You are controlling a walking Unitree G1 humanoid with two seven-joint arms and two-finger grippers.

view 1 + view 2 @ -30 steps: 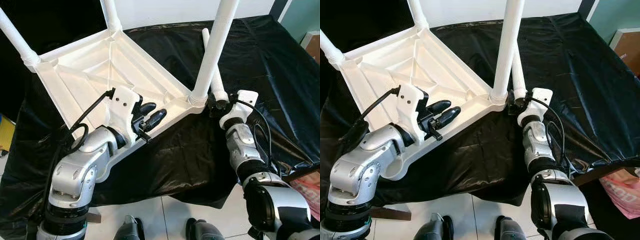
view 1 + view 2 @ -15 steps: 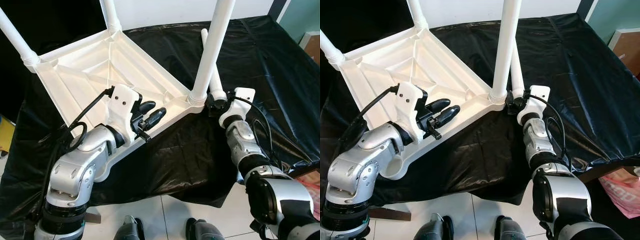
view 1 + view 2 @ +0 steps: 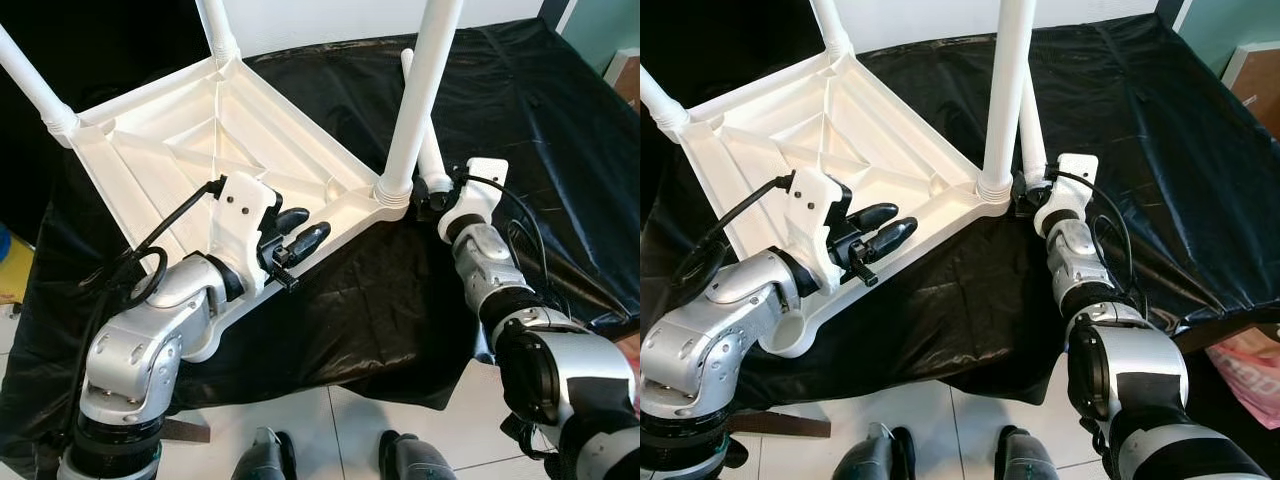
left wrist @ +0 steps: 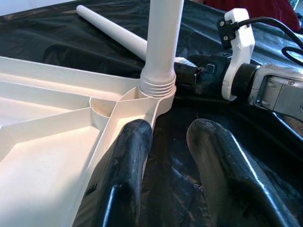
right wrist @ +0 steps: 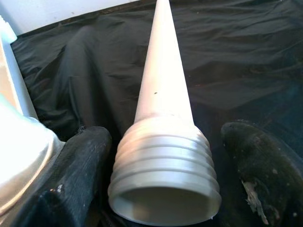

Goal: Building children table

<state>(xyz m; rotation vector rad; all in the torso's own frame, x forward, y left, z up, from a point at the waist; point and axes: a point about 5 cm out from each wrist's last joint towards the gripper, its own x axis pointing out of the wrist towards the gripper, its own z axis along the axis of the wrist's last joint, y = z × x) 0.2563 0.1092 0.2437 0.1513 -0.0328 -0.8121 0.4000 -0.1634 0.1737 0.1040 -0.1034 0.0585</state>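
black cloth (image 3: pixel 520 110) spread over the whole work surface, hanging down at the front edge over a pale tiled floor (image 3: pixel 330 430). white table top (image 3: pixel 190 150) lying upside down on the cloth toward the left, ribbed underside facing up, front rail lying inside the cloth's edge. three legs (image 3: pixel 420 90) already standing up out of its corners: two at the far-left corners, one at the near-right corner seated in a threaded collar. loose leg (image 5: pixel 163 94) flat on the cloth just right of that corner, threaded end pointing toward the robot, thin end pointing away. left gripper (image 3: pixel 297 232) over the table top's front rail, fingers (image 4: pixel 118 184) spread, one finger resting against the rail's inner side and the other out over the cloth, nothing pinched. right gripper (image 3: pixel 1025 198) down at the threaded end of the loose leg, right next to the standing corner leg, fingers (image 5: pixel 78 165) spread on either side of the threads, gap visible on both sides so not clamped on it.
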